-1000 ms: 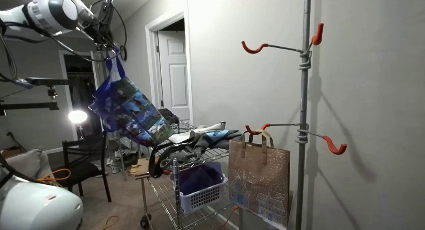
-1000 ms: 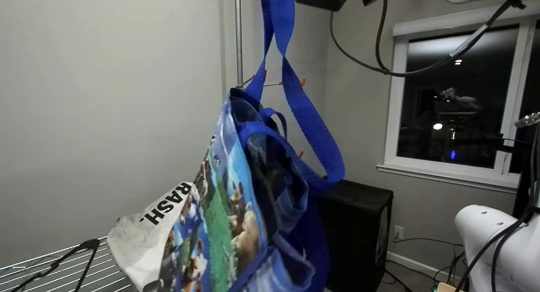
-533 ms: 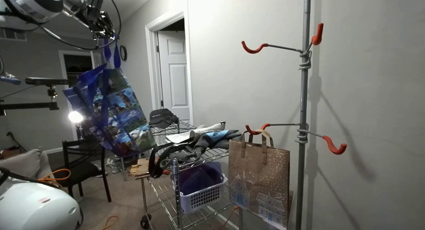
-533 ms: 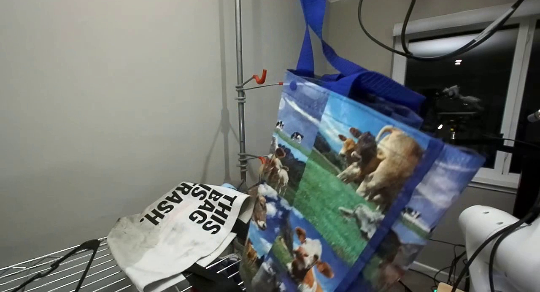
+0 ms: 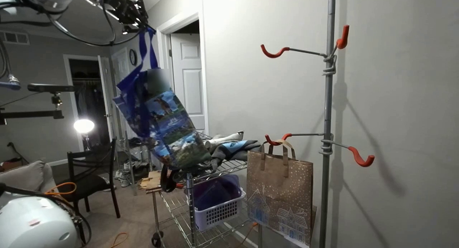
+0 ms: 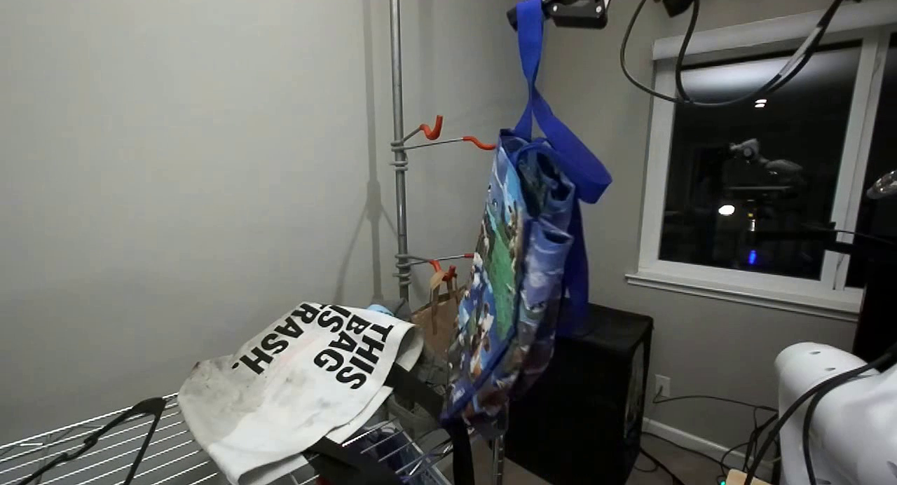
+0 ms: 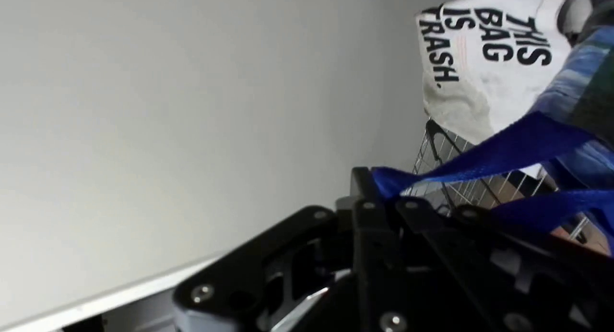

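Note:
My gripper is shut on the blue strap of a shopping bag. In an exterior view the bag hangs at a tilt below the gripper, its lower end in front of the wire rack's top shelf. Contact between bag and shelf cannot be told. Seen nearly edge-on in an exterior view, the cow-printed bag has an open top and a second loose strap. Most of the bag lies outside the wrist view; only its printed side shows at the right.
A pole carries several red-tipped hooks; a brown paper bag hangs from a lower one. On the wire rack lies a white lettered bag. Below stands a white basket. A black chair is farther back.
The gripper, still holding the strap, has moved up and away from the window-side camera. The bag swung and turned, first broadside, now edge-on there. The white bag has come into fuller view.

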